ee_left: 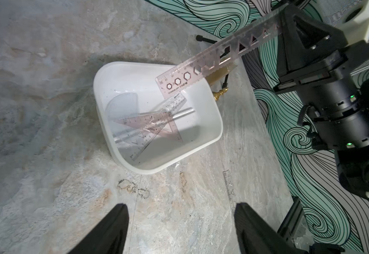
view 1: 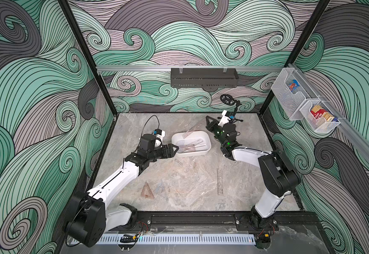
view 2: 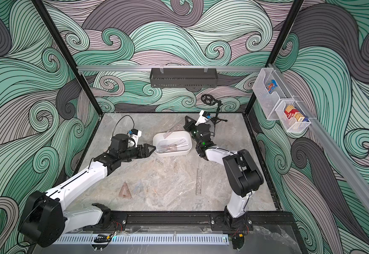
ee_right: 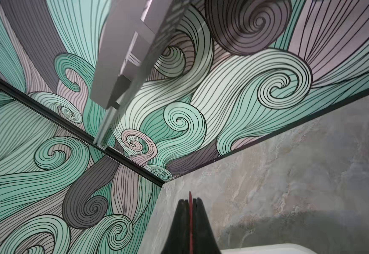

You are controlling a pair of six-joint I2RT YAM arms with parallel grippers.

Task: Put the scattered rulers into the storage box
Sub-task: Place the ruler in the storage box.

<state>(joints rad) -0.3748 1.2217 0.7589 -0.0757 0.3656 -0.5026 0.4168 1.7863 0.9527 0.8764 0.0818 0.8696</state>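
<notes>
The left hand (ee_left: 180, 205) was seen with its two black fingers spread wide and nothing between them, held just beside the left end of the white storage box (ee_left: 101, 88). The right hand (ee_right: 190, 203) was seen with its fingers pressed together, pinching one end of a reddish straight ruler (ee_left: 201, 68) with stencil holes. That ruler was tilted downward from the right hand, its free end over the far side of the box; whether it touched the box could not be told.

Inside the box, a reddish set square (ee_left: 168, 129), a clear straight ruler (ee_left: 139, 145) and a clear protractor (ee_left: 122, 103) were piled together.

The box stood near the middle of the grey marbled counter (view 1: 179, 198). On the counter, well apart from the box, a reddish set square (view 1: 146, 190) and a bluish set square (view 1: 160, 187) lay side by side, and a straight ruler (view 1: 220, 181) lay to their right.
</notes>
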